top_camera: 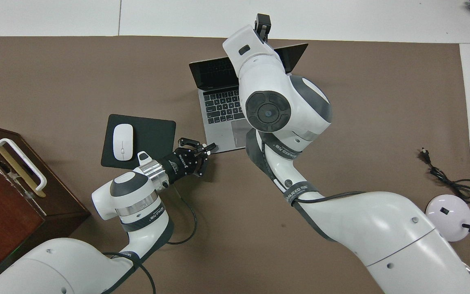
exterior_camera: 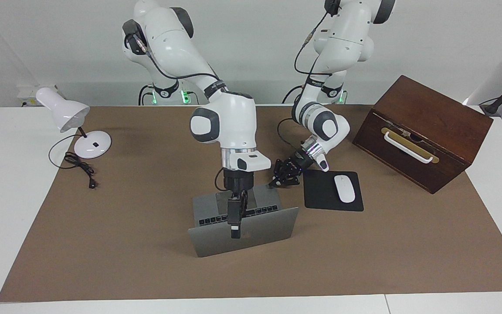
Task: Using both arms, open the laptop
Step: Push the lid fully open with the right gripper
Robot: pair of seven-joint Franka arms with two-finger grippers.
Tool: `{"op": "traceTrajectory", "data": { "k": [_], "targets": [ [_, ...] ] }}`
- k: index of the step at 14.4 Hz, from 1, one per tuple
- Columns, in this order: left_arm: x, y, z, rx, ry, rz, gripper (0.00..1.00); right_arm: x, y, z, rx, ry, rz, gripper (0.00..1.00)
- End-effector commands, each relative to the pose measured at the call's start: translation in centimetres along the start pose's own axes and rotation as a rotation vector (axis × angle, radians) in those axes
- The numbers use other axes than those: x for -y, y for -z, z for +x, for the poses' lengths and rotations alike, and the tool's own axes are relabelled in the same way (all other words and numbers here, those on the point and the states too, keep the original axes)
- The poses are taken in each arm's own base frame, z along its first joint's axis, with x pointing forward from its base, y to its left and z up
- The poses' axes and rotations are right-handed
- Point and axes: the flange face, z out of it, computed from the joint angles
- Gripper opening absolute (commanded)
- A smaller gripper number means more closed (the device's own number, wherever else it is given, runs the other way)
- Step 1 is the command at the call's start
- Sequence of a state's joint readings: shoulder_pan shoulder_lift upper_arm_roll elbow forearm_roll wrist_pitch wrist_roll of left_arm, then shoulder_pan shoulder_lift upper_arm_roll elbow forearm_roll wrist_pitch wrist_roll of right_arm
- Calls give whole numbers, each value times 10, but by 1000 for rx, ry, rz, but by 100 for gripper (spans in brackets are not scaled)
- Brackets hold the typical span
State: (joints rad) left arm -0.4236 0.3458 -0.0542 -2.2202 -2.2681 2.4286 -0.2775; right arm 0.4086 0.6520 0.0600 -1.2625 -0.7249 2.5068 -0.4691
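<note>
The silver-grey laptop (exterior_camera: 268, 226) stands open on the brown mat, its lid raised steeply with the back facing away from the robots. Its dark keys and trackpad show in the overhead view (top_camera: 220, 106). My right gripper (exterior_camera: 235, 229) reaches down from above and is open astride the lid's top edge at its middle, one finger (exterior_camera: 235, 231) lying on the lid's outer face. It also shows in the overhead view (top_camera: 262, 26). My left gripper (exterior_camera: 276, 183) sits low at the corner of the laptop's base nearest the robots, toward the left arm's end (top_camera: 210, 148).
A black mouse pad (exterior_camera: 320, 196) with a white mouse (exterior_camera: 344, 188) lies beside the laptop toward the left arm's end. A dark wooden box (exterior_camera: 425, 131) with a white handle stands past it. A white desk lamp (exterior_camera: 66, 113) and its cable (exterior_camera: 81, 168) are at the right arm's end.
</note>
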Motion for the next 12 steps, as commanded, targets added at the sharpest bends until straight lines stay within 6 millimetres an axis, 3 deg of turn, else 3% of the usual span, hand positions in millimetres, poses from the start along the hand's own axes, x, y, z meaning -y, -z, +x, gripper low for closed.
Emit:
{"op": "traceTrajectory", "data": {
  "k": [1, 4, 7, 12],
  "targets": [
    [4, -10, 34, -61, 5, -1, 0, -6, 18, -4, 66, -34, 44, 100],
    [4, -10, 35, -64, 4, -1, 0, -4, 34, 1, 108, -31, 63, 100],
    [2, -12, 32, -57, -6, 3, 0, -6, 46, -9, 157, -90, 78, 100],
    [-3, -9, 27, -56, -14, -5, 0, -19, 84, -25, 196, -277, 166, 100]
  ]
}}
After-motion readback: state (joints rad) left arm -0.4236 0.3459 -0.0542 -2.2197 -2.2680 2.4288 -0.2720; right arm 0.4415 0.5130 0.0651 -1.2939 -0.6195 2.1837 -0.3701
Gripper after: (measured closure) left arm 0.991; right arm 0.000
